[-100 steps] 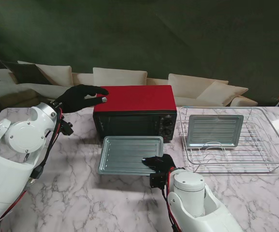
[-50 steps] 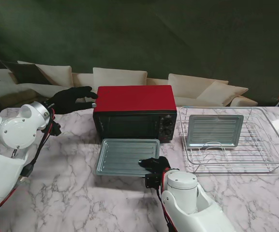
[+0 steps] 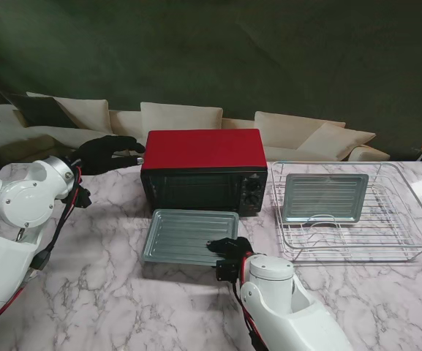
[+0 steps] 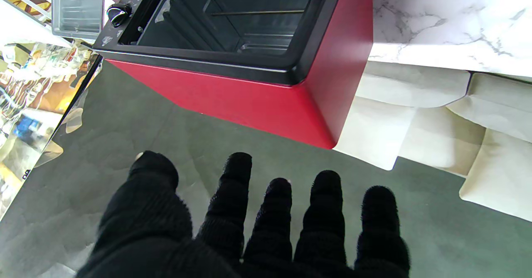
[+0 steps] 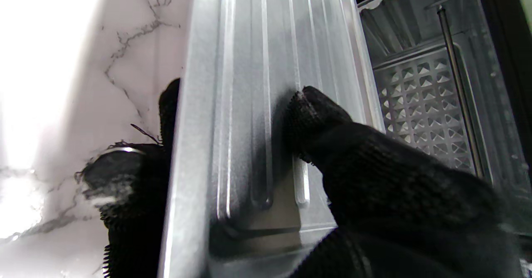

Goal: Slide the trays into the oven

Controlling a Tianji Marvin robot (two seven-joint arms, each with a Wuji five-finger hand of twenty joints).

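Two trays remain outside the oven [image 3: 203,170]: the right hand [image 3: 229,249] pinches the near tray [image 3: 189,235], needing a level forward push, while the left hand [image 3: 108,152] hovers open, empty.

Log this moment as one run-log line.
right hand: gripping near edge of tray before oven | left hand: open, beside oven | second tray: in wire rack
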